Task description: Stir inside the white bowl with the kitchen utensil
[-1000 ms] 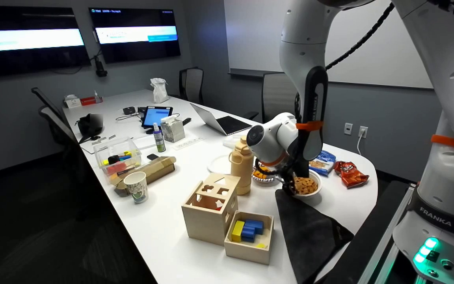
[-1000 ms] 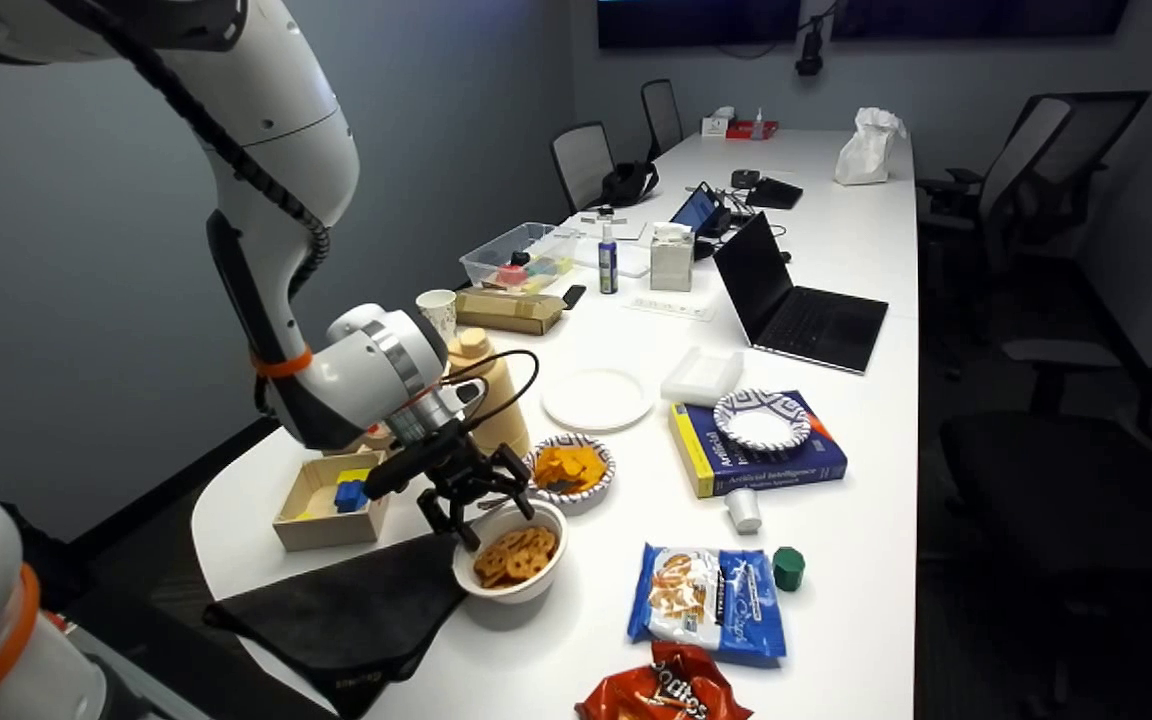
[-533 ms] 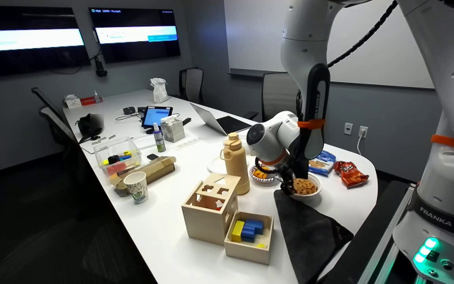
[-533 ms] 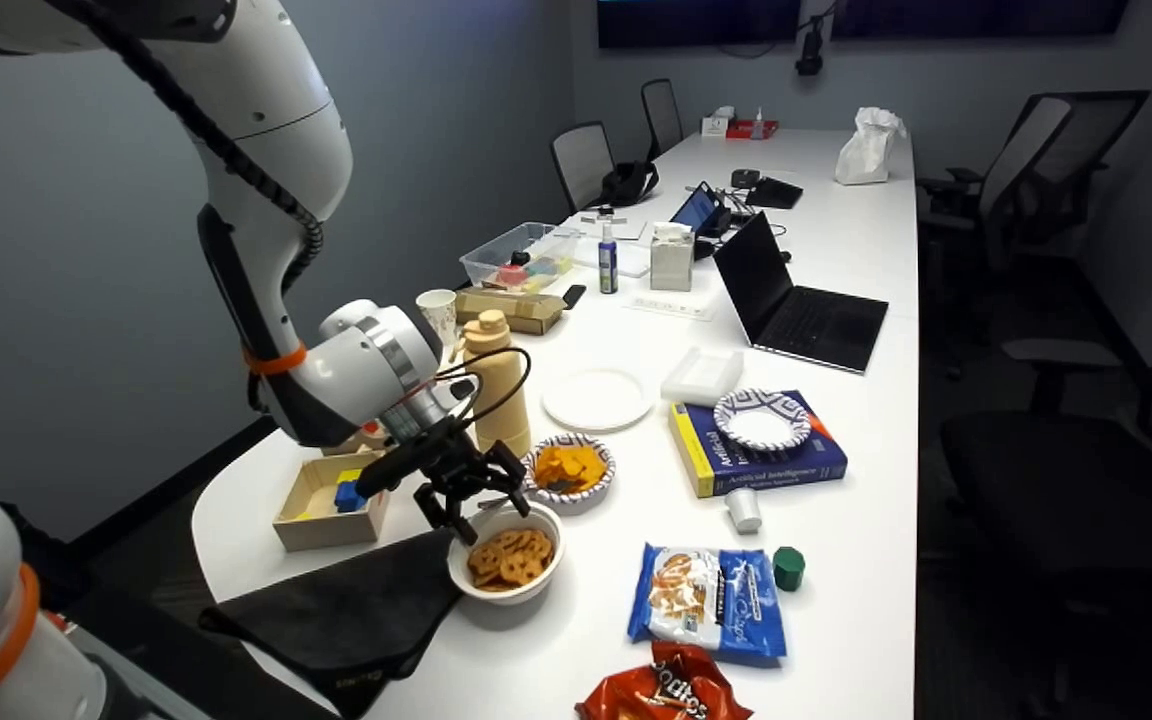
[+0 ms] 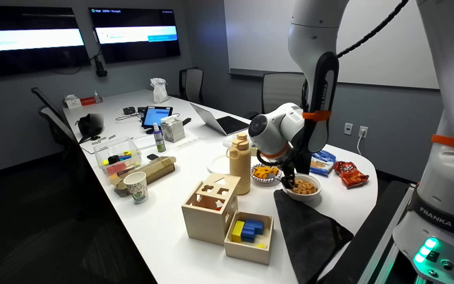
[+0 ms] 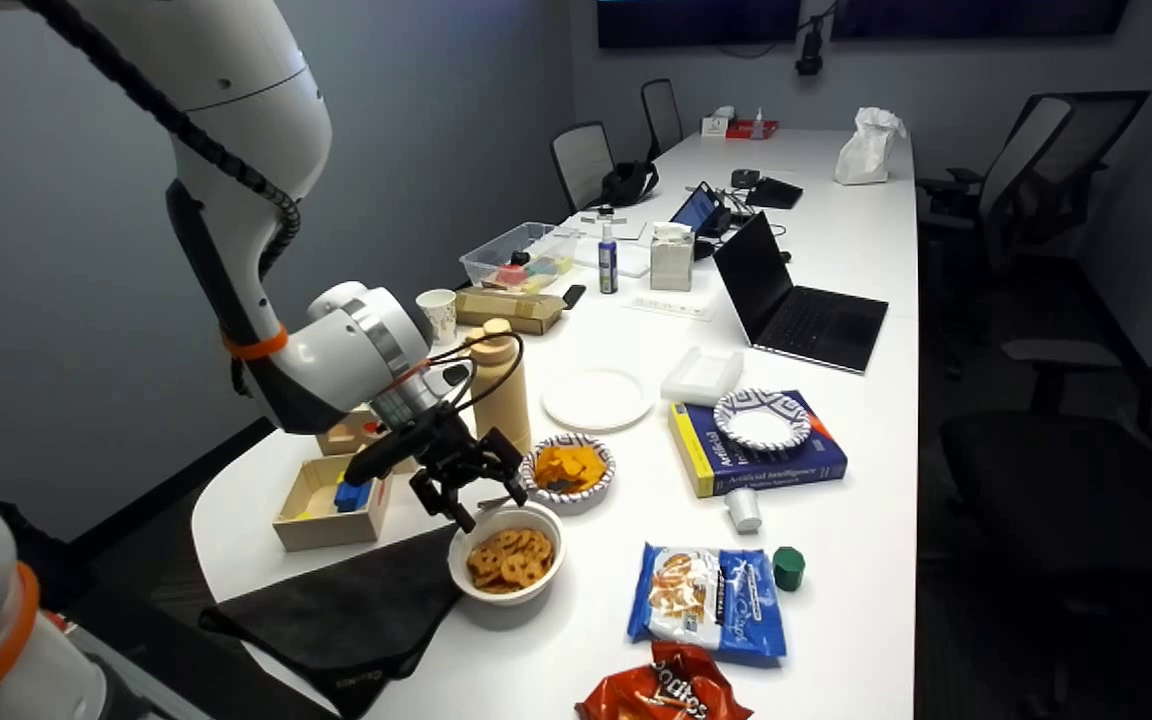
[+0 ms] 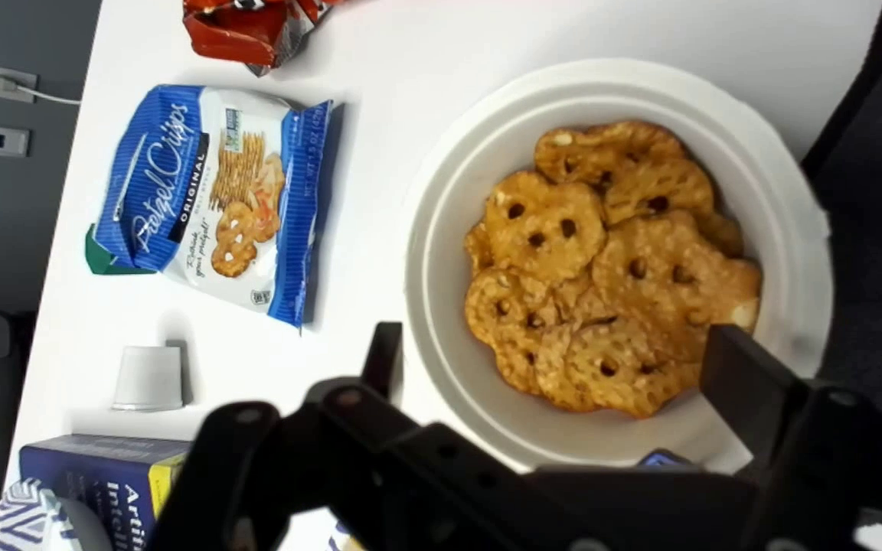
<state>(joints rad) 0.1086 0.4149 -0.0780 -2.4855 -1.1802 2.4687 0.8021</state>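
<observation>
The white bowl (image 6: 506,597) holds tan-orange pretzel crisps (image 6: 511,560) and stands on the table, also in the wrist view (image 7: 435,306). My gripper (image 6: 493,506) is open and empty above the bowl's rim, its fingers wide apart. In the wrist view my gripper (image 7: 553,344) has one finger (image 7: 751,383) over the bowl and the other (image 7: 384,356) just outside the rim. A silvery piece, probably the utensil (image 6: 494,503), shows at the rim between the fingers; most of it is hidden. A small blue-lit tip (image 7: 663,458) shows in the wrist view; I cannot tell what it is.
A tan bottle (image 5: 240,165) stands close to the wrist. A patterned bowl of orange chips (image 6: 571,470) is beside the white bowl. A black cloth (image 6: 346,600), a wooden box (image 5: 211,213), a blue pretzel bag (image 6: 706,600) and a red bag (image 6: 666,690) are nearby.
My open gripper has risen slightly and drawn back from the bowl. The bowl shifted slightly a half second ago. The tan bottle has rocked and now stands about upright.
</observation>
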